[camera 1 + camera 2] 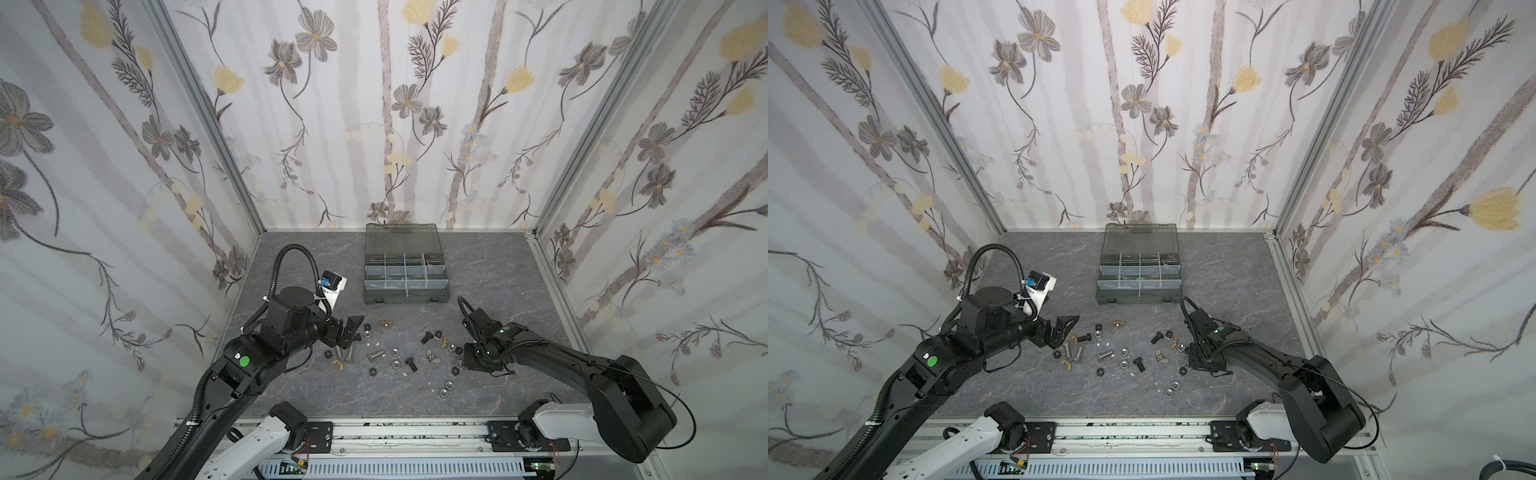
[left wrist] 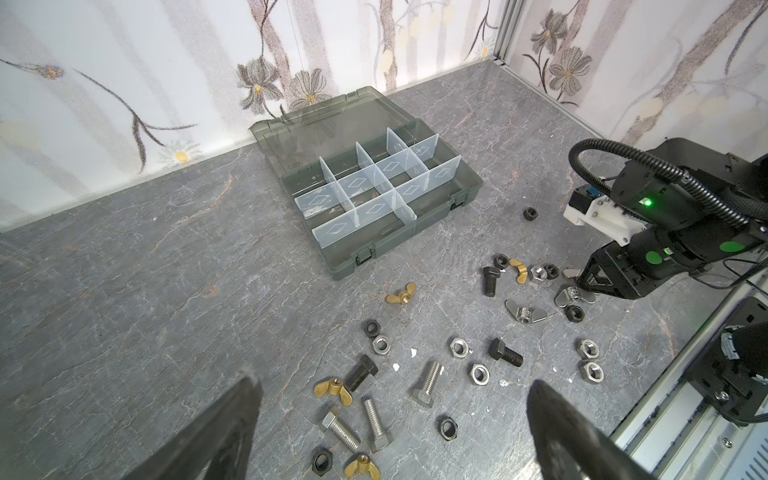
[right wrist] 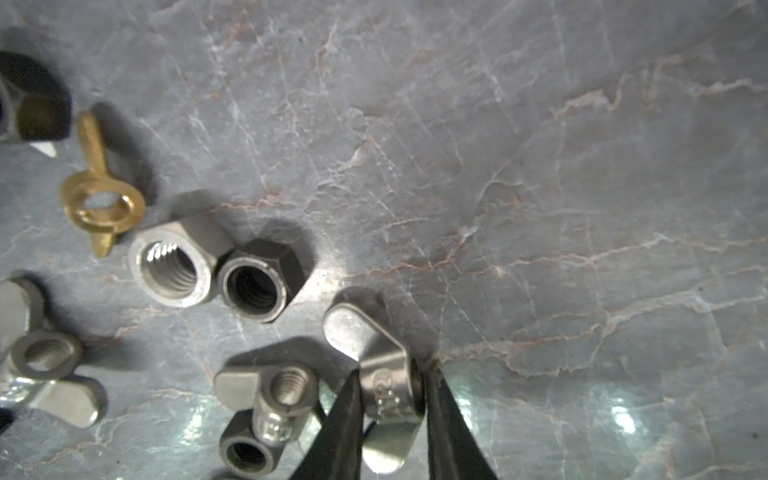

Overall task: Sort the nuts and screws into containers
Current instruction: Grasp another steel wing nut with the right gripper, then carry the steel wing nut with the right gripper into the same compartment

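Screws and nuts lie scattered on the grey marble-look table in front of the dark grey case of containers point(image 1: 407, 296) point(image 2: 399, 245), whose lid is open. My right gripper point(image 3: 394, 370) point(image 1: 463, 362) is down at the table, its two black fingers pressed on either side of a silver wing nut point(image 3: 384, 353). Beside it lie another silver wing nut point(image 3: 274, 390), a silver hex nut point(image 3: 172, 266) and a black hex nut point(image 3: 259, 282). My left gripper point(image 2: 390, 419) point(image 1: 349, 332) hangs open above silver screws point(image 2: 376, 419) and a brass wing nut point(image 2: 332, 388), touching nothing.
More parts lie mid-table: a black screw point(image 1: 411, 364), a silver screw point(image 1: 375, 355), two silver hex nuts point(image 1: 445, 388) and a lone brass wing nut point(image 1: 385, 323) nearer the case. Floral walls close in three sides. A metal rail point(image 1: 407, 432) runs along the front edge.
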{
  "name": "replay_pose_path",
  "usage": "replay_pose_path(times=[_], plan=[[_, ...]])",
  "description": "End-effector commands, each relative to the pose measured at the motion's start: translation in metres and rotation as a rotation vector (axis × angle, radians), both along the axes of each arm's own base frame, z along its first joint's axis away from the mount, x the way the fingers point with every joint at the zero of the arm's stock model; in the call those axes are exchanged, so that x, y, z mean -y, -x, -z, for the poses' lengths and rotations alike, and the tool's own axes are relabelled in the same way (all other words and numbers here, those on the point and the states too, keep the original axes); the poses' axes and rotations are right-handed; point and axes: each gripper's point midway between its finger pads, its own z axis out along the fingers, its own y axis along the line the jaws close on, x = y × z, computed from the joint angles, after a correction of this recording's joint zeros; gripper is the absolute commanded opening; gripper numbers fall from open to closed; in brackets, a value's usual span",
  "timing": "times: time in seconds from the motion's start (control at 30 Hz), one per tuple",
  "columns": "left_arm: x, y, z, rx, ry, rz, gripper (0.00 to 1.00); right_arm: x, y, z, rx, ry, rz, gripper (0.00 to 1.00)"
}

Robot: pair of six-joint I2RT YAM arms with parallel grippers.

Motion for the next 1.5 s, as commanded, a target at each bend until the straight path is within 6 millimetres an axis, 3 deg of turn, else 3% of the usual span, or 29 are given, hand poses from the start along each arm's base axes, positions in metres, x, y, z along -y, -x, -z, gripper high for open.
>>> replay_pose_path(times=[0.0, 0.3, 0.43, 0.57, 0.73, 0.93, 1.1, 1.3, 1.47], plan=[[0.003, -0.002, -0.003, 0.015, 0.014, 0.006, 1.00, 0.000, -0.004, 0.002, 0.010, 0.010, 0.000, 0.22], [0.002, -0.001, -0.001, 0.016, 0.010, 0.011, 1.00, -0.002, -0.011, -0.008, 0.030, 0.023, -0.011, 0.13], [0.001, 0.000, 0.000, 0.022, 0.010, 0.008, 1.00, -0.005, -0.027, -0.027, 0.075, 0.038, -0.020, 0.11], [-0.001, 0.001, -0.001, 0.030, 0.007, 0.004, 1.00, -0.014, -0.056, -0.058, 0.149, 0.057, -0.045, 0.10], [-0.004, 0.001, -0.001, 0.044, -0.007, 0.001, 1.00, -0.032, -0.106, -0.091, 0.232, 0.089, -0.110, 0.10], [-0.006, 0.002, -0.003, 0.062, -0.012, -0.002, 1.00, -0.057, -0.195, -0.120, 0.351, 0.102, -0.164, 0.10], [-0.006, 0.003, -0.005, 0.074, -0.006, 0.002, 1.00, -0.077, -0.271, -0.131, 0.428, 0.093, -0.191, 0.11], [-0.005, 0.002, -0.003, 0.064, -0.017, 0.007, 1.00, -0.101, -0.335, -0.123, 0.491, 0.081, -0.216, 0.11], [-0.005, 0.000, -0.004, 0.059, -0.027, 0.002, 1.00, -0.104, -0.359, -0.099, 0.490, 0.099, -0.220, 0.11]])
